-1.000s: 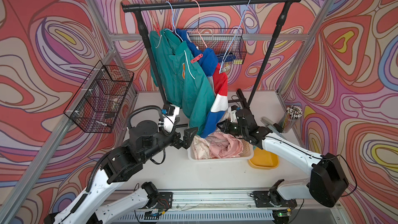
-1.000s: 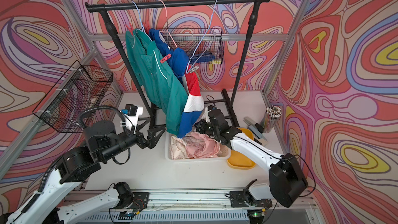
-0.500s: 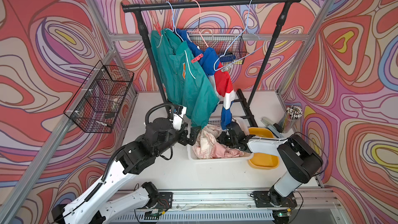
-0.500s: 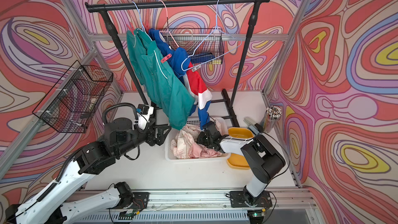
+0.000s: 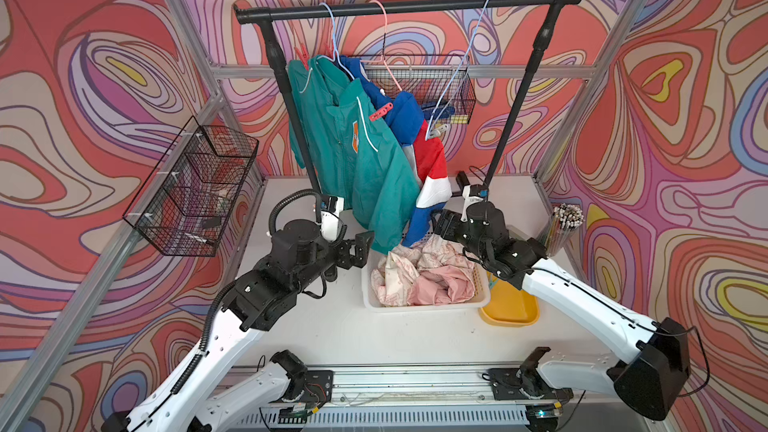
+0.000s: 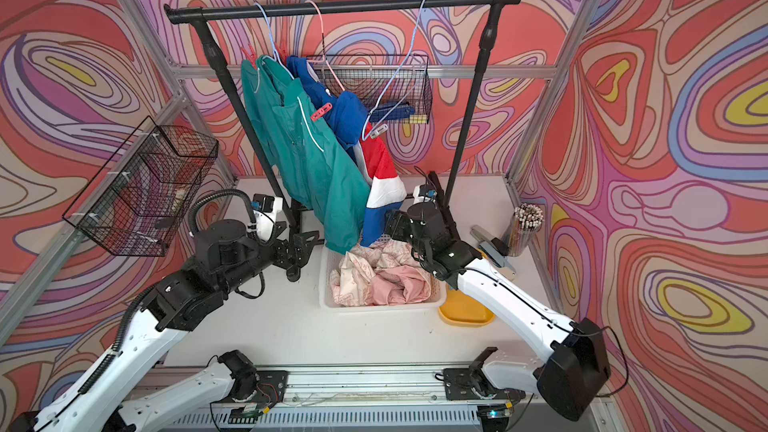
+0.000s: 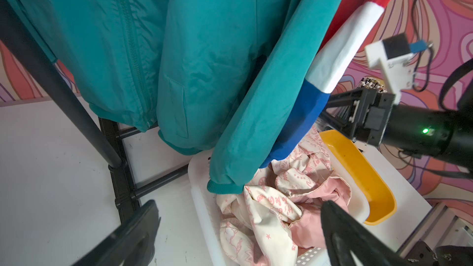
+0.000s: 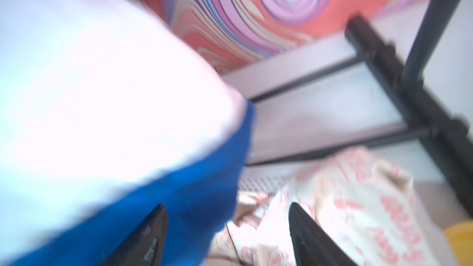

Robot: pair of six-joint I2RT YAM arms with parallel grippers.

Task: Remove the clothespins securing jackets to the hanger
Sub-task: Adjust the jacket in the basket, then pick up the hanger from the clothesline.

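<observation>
Right claw (image 8: 226, 205): found reopened and empty, withdrawn from pale pink printed jacket (image 5: 432, 284) left in white plastic basket (image 5: 419, 308); left claw (image 7: 239, 203): kept wide, empty.

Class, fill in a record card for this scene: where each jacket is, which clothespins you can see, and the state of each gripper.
teal jacket: hanging on the rail
blue-red-white jacket: hanging beside it
pink jacket: crumpled in the white basket
red clothespin: at the teal jacket's shoulder
grey clothespin: on the light-blue hanger
left gripper: open, near the basket
right gripper: open, by the blue-red-white jacket's sleeve
</observation>
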